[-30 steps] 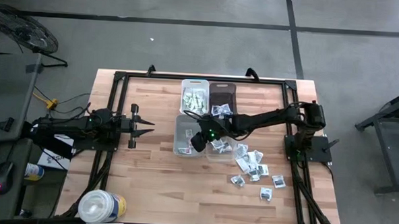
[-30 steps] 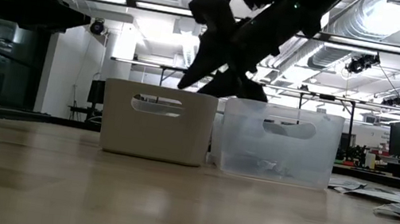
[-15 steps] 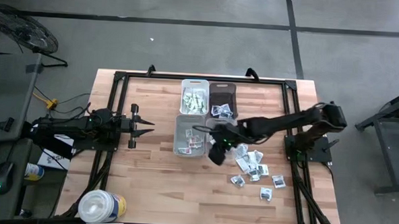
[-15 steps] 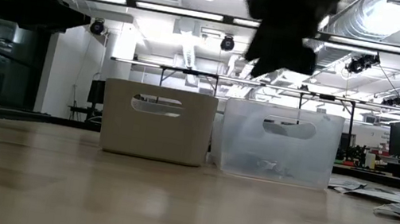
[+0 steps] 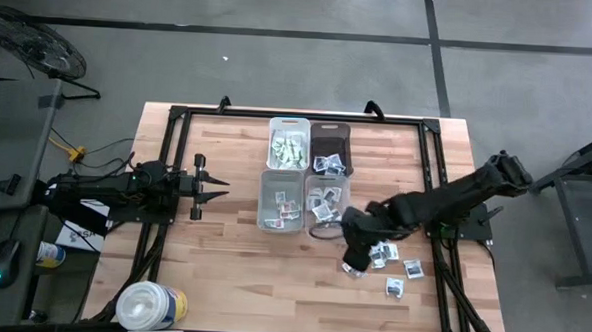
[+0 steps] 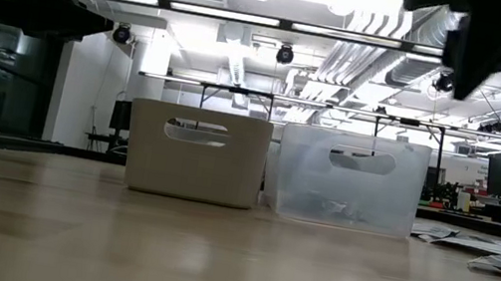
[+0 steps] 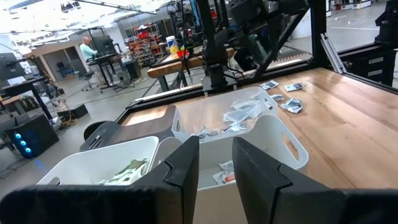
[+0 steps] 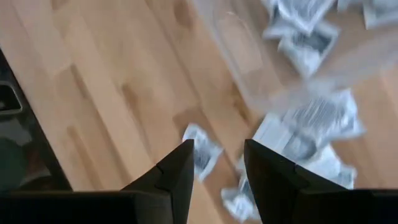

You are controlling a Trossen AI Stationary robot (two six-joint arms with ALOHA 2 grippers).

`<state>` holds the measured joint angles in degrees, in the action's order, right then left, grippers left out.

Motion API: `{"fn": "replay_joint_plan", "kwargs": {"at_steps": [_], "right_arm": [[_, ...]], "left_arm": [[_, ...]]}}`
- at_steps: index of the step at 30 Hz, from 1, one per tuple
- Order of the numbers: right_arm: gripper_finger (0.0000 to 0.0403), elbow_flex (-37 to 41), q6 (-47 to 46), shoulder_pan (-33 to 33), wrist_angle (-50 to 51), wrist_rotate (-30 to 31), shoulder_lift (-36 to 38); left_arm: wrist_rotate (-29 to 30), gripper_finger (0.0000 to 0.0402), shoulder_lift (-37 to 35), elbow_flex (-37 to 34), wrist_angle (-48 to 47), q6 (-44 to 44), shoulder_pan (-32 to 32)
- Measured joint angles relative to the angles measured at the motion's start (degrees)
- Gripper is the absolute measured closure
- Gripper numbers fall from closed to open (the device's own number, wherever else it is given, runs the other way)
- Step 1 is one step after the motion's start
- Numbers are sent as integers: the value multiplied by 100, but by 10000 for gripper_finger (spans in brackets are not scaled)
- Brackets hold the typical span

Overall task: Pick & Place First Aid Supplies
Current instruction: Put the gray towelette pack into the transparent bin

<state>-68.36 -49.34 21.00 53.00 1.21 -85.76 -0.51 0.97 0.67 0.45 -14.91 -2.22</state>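
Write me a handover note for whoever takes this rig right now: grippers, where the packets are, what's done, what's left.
Right gripper: jaws open, empty, above the loose packets on the table, right of the bins.
Left gripper: waits at the table's left side, jaws apart, empty.
Done: packets lie in the white bin, the dark bin and both clear bins.
Left: about ten loose packets still to pick up and bin.

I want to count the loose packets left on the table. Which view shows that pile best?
The high view: the loose packets lie spread beside the clear bin. The right wrist view shows a few, blurred; the left wrist view shows some far off; the low view shows them edge-on.
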Motion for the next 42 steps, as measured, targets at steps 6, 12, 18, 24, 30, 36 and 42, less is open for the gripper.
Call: {"fn": "replay_joint_plan", "kwargs": {"at_steps": [6,12,18,24,30,36,42], "right_arm": [[269,1134,-1286,749,-738,-40,550],[269,2287,-2646,1410,-2294,209,931],[269,3167,-3402,1717,-3523,521,980],[269,3824,-3911,1905,-4435,839,980],[269,4062,-4065,1919,-4667,917,953],[269,4120,-4065,1919,-5106,917,702],[269,4120,-4065,1873,-5210,839,455]], "left_arm": [[0,305,1,0,2,1,0],[0,305,0,0,1,1,0],[0,305,0,0,0,1,0],[0,305,1,0,1,1,-1],[0,305,0,0,2,2,0],[0,305,1,0,2,2,-1],[0,305,0,0,0,1,-2]]}}
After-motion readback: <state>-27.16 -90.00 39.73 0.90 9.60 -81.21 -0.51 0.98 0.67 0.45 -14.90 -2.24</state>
